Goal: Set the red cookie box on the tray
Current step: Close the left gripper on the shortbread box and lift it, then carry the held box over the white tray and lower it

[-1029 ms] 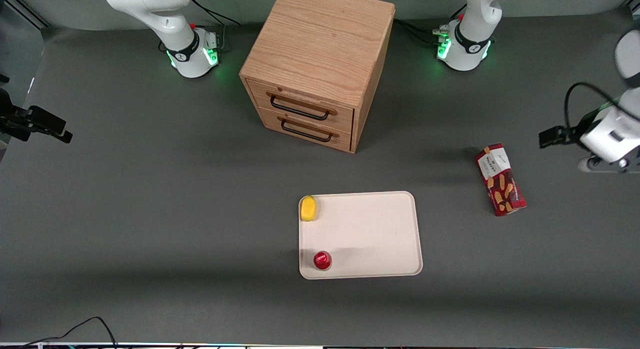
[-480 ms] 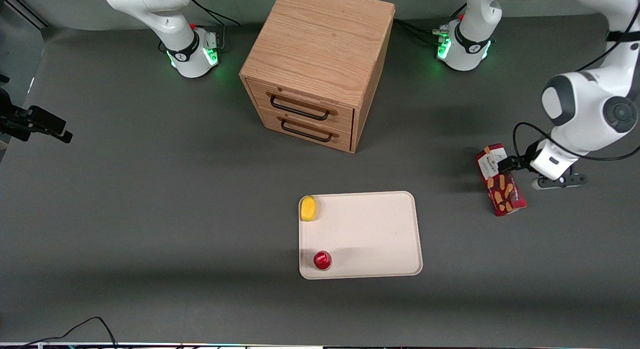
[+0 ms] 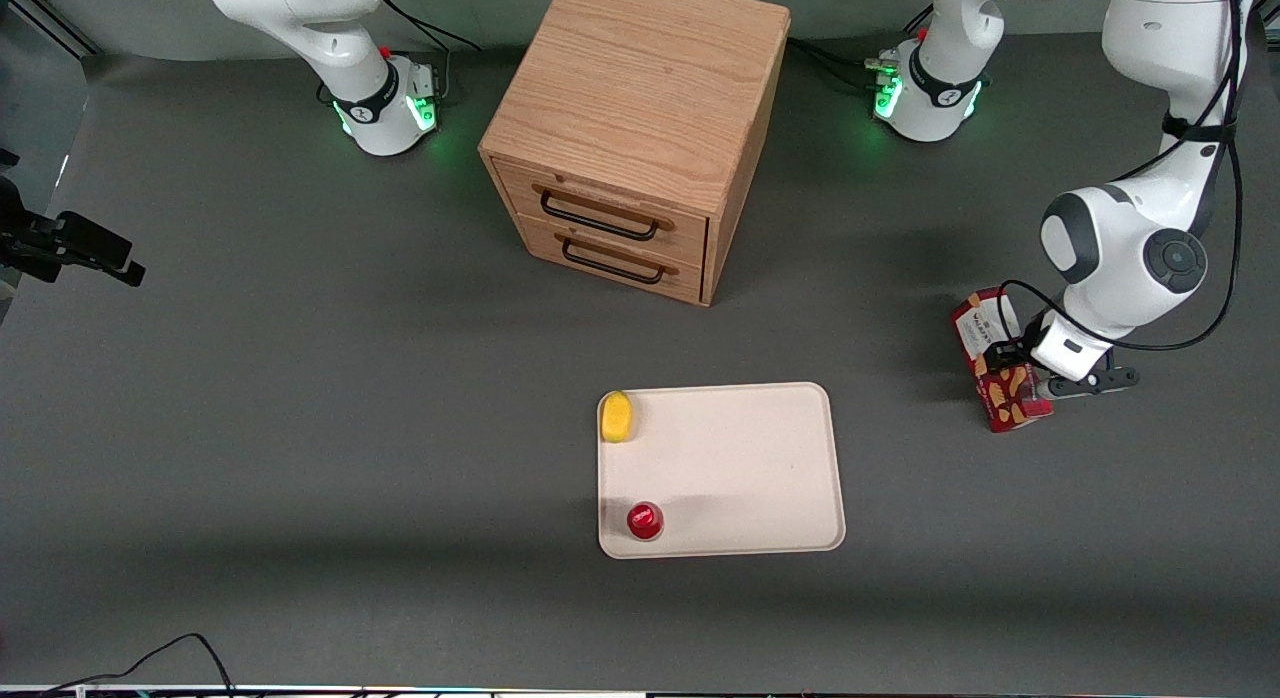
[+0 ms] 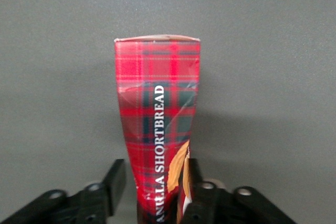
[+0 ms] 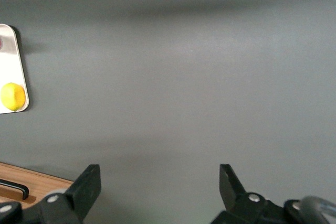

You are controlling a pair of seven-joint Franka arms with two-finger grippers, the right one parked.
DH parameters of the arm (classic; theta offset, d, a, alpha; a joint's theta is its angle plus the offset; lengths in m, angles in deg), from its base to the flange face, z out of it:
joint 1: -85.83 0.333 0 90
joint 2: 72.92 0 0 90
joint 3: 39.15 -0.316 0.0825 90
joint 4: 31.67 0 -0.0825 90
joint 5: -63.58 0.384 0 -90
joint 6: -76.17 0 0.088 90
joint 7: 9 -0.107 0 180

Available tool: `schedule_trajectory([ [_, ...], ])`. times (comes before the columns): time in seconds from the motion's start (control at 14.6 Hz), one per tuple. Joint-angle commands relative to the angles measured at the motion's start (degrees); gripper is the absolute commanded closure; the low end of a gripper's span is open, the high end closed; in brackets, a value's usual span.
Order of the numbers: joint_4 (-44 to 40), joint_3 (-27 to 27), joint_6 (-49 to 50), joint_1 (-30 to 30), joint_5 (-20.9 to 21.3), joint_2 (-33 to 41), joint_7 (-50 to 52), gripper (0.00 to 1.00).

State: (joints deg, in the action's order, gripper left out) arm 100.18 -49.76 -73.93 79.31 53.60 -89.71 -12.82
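Front view, read across: the tray (image 3: 740,458) lies flat on the desk (image 3: 300,428) near its middle, nearer the front camera than the wooden drawer cabinet (image 3: 630,128). Two items occupy the tray's edge toward the parked arm's end: a yellow piece (image 3: 617,416) at one corner and a small red-capped object (image 3: 645,520) at the corner nearer the camera. The remainder of the tray surface is bare.

Toward the working arm's end of the desk lies the red cookie box (image 3: 990,363), well apart from the tray. Its long axis runs roughly toward and away from the front camera, slightly skewed, white label end farther from that camera. It rests on the desk; I see no lift.

My pincer (image 3: 1008,363) sits directly at the box, about mid-length, reaching in from the working arm's end. In the left wrist view the red cookie box (image 4: 157,129) runs straight away from my pincer (image 4: 155,187), and my two fingers (image 4: 114,179) straddle its narrow width. One finger presses against the carton's side; the other stands a little clear of it. I judge the pincer narrowed around the box but not fully clamped.

Governing relation: the box's long axis is square to my closing direction, so the grip falls across the short dimension. The carton wall already shows creasing near the fingers; I judge excess squeeze a risk. The tray lies sideways toward the parked arm's end.
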Motion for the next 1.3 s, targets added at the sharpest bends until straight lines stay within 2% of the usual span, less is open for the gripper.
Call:
schedule_trajectory([
  [0.0, 1.04, -0.20, -0.02, -0.78, -1.36, 1.76, -1.01, 1.00],
  [0.14, 0.78, -0.11, 3.39, -1.04, -1.36, 4.21, -0.66, 1.00],
  [0.41, -3.51, -0.46, 24.71, -1.04, -0.32, 17.55, -0.92, 1.00],
  [0.48, -7.27, -0.55, 32.43, -1.04, 1.26, 19.67, -0.66, 1.00],
  [0.62, -20.42, -0.55, 51.13, -1.04, 6.52, 20.49, 0.30, 1.00],
  [0.75, -30.65, -0.46, 62.43, -1.04, 8.30, 19.87, 0.31, 1.00],
  [0.96, -33.15, 0.06, 64.68, -1.65, 8.74, 19.61, 1.53, 1.00],
  [1.03, -33.32, 1.55, 63.98, -2.09, 8.57, 18.74, 5.02, 1.00],
  [1.24, -35.95, 10.75, 59.16, -2.36, 7.52, 13.39, 20.55, 1.00],
])
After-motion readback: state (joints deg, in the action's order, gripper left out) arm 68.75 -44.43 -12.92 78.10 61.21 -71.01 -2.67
